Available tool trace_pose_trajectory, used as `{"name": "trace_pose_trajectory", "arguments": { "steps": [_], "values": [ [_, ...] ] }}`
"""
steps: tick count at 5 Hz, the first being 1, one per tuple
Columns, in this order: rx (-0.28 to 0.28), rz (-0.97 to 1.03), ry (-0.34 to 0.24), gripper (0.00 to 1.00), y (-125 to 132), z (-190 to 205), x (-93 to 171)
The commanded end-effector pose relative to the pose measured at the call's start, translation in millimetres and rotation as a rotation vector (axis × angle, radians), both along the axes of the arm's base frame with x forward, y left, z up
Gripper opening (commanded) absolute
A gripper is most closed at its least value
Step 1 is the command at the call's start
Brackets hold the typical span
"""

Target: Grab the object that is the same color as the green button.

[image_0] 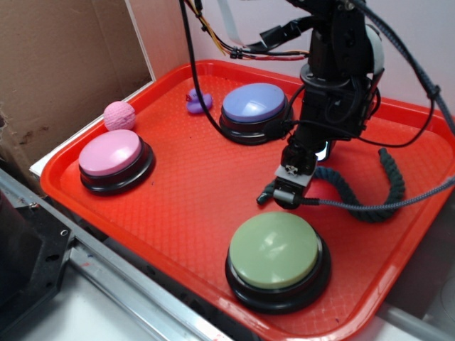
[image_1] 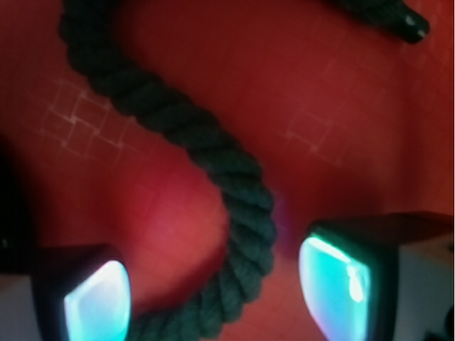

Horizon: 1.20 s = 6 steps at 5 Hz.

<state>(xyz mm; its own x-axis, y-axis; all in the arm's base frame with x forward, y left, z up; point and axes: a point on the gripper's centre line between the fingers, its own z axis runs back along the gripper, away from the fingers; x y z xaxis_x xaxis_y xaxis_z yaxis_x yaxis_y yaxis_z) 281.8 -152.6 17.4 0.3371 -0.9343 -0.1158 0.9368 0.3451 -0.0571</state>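
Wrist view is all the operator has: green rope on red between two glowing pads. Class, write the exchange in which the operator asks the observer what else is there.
Operator: Where's the green button?
Observer: The green button sits at the tray's front edge, just in front of the gripper.
Operator: How far does the rope run?
Observer: The rope curves away behind the arm, toward the tray's right side.
Operator: Anything else on the tray?
Observer: A pink button, a purple button and a small purple duck.
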Motion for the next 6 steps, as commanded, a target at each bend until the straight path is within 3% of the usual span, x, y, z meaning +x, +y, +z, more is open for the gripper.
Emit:
{"name": "trace_pose_trajectory", "arguments": {
  "steps": [1,2,4,5,6],
  "values": [
    [0.069,0.067,-0.01,0.81,17,-12,-9],
    [0.09,0.087,-0.016,0.0,17,-12,-12],
    [0.098,0.146,-0.03,0.0,25,-2,-14],
    [0.092,0.397,-0.043,0.0,50,47,-27],
    [0.012,0.648,-0.11,0.0,83,94,-69]
  ]
}}
